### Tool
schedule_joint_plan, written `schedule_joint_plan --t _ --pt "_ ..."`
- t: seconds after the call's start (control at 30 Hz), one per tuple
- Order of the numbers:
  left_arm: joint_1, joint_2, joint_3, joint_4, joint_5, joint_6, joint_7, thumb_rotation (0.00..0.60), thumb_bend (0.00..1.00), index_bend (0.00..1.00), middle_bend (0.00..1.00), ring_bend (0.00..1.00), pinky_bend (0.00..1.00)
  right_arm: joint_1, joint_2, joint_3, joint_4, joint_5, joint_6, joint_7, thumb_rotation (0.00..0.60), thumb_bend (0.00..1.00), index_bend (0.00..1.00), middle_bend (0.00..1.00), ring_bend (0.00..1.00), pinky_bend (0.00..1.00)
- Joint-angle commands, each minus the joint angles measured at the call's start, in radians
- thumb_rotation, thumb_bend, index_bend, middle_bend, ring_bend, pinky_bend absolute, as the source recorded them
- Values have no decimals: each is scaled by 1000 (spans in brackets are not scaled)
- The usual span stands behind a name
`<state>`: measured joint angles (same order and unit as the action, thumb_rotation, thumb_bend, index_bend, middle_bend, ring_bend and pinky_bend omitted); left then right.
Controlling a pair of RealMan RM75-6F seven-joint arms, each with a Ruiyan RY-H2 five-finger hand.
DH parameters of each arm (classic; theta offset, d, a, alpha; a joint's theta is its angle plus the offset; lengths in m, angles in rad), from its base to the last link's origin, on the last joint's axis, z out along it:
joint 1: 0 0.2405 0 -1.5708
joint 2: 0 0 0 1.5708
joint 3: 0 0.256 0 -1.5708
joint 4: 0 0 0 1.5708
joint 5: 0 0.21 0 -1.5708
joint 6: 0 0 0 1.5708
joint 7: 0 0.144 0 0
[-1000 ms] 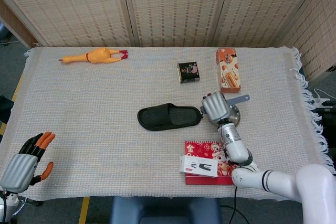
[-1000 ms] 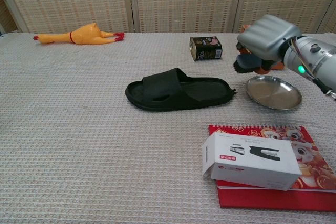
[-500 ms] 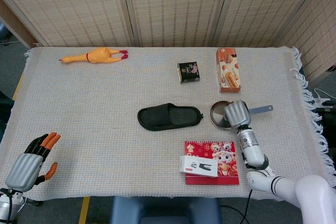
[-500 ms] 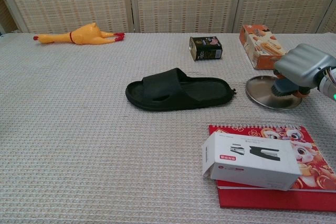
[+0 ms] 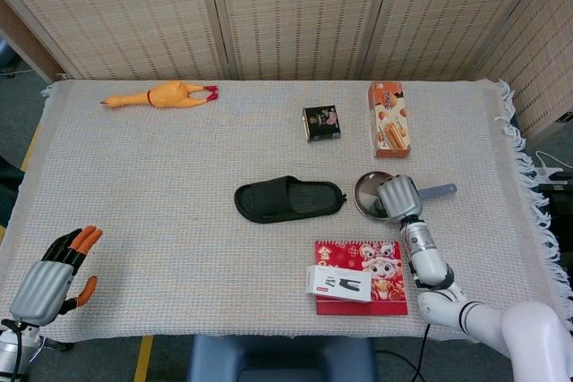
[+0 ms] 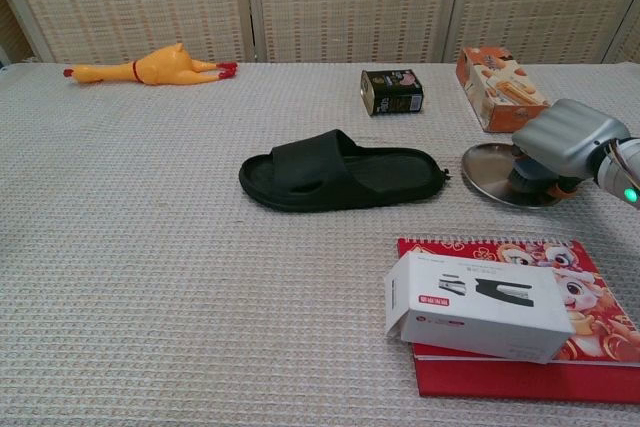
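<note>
My right hand (image 5: 397, 196) is turned palm down with its fingers curled under. My left hand (image 5: 49, 275) hangs with fingers spread.

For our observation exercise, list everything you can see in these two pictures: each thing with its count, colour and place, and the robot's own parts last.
Rubber chicken toy: one, yellow, far left of table.
Small tin: one, black, far middle.
Snack box: one, orange, far right.
Slipper: one, black, centre.
Metal dish: one, silver, right of slipper.
Spiral notebook: one, red, near right.
Cardboard box: one, white, on the notebook.
Woven cloth: one, beige, covering the table.
Right hand: grey, over the dish; contact unclear.
Left hand: grey, black and orange fingers spread, near-left edge.
</note>
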<state>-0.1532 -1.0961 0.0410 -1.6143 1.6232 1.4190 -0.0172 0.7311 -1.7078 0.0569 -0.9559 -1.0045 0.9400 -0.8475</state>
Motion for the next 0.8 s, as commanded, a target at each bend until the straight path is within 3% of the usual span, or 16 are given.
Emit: schedule_joint_plan --t 0.03,0.13,0.53,0.7,0.8 --pt "1 1 0 -1 0 1 1 600 489 0 0 0 99 -5 29 12 -38 12 -12 -9 600 310 67 217 277 668" --pt "1 0 0 -1 0 3 1 600 488 0 0 0 101 -7 53 20 -75 19 -11 -15 600 310 3 179 230 648" --pt "1 -3 -2 -3 -8 -1 13 600 487 0 0 0 106 -25 171 39 -244 72 -39 8 600 306 0 119 164 555" --pt "0 3 6 -15 -1 -7 4 600 489 0 0 0 107 -47 255 52 -354 94 -73 112 600 245 0 85 115 495" --pt "1 6 7 -16 3 -3 4 600 488 0 0 0 107 -89 312 57 -431 43 -36 226 600 216 0 59 81 432"
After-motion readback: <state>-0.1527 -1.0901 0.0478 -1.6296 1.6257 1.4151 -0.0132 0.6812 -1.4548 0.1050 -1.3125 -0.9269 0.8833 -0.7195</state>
